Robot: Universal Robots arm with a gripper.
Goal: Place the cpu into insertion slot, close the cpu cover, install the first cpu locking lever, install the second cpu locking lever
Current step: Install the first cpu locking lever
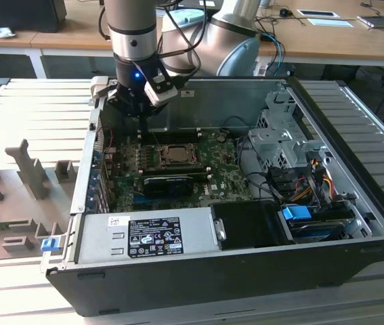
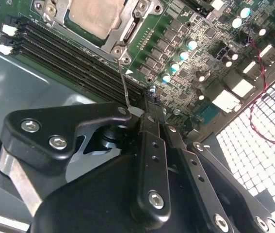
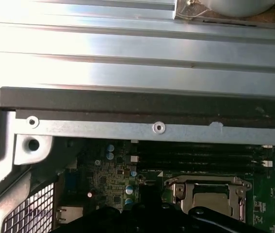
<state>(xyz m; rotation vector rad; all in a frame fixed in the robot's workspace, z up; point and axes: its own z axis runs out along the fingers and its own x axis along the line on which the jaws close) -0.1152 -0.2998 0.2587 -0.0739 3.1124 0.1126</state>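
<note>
Cpu [image 2: 96, 14] under closed cpu cover [image 2: 127, 31], claw [image 2: 139, 109] clenched on locking lever [image 2: 124, 82], printed label [image 1: 154, 235] on power supply [image 1: 103, 233]

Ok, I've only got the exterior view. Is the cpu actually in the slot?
Observer: Yes. In both wrist views the cpu lies flat in the insertion slot, pale top up.
Operator: And the cover?
Observer: The cpu cover is down, framing the chip's top.
Operator: Where's the tool?
Observer: In the second wrist view the tool is at the free end of a thin locking lever that angles out from the slot's corner across the memory slots.
</note>
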